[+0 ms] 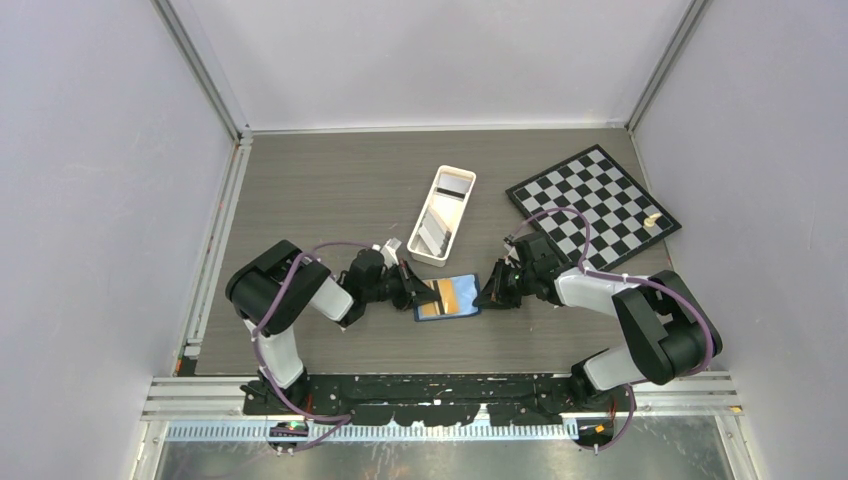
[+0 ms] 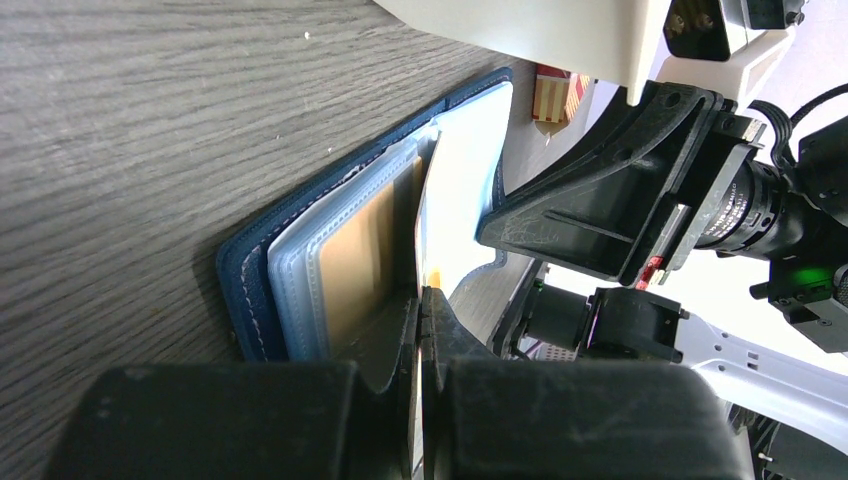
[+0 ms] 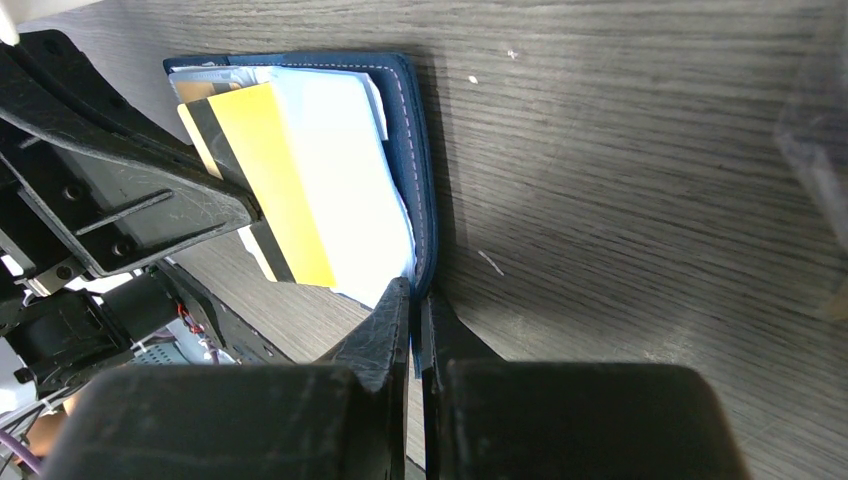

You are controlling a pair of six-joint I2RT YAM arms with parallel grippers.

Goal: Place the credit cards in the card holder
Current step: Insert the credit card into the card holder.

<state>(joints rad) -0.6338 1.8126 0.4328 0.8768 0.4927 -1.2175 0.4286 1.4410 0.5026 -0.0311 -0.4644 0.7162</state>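
Observation:
The navy card holder (image 1: 447,298) lies open on the table between both grippers. My left gripper (image 1: 424,292) is shut on a yellow credit card with a black stripe (image 3: 275,180), holding it over the holder's lighter blue inside. In the left wrist view this gripper (image 2: 420,300) pinches the card edge-on, and a tan card (image 2: 360,260) sits in a clear sleeve of the holder (image 2: 245,290). My right gripper (image 1: 486,292) is shut on the holder's navy right edge (image 3: 418,150), its own view showing the gripper (image 3: 412,295) clamped on it.
A long white tray (image 1: 443,215) holding more cards stands just behind the holder. A chessboard (image 1: 593,205) with a small tan piece (image 1: 651,220) lies at the back right. A red-and-tan striped thing (image 2: 555,95) shows past the holder's far end in the left wrist view.

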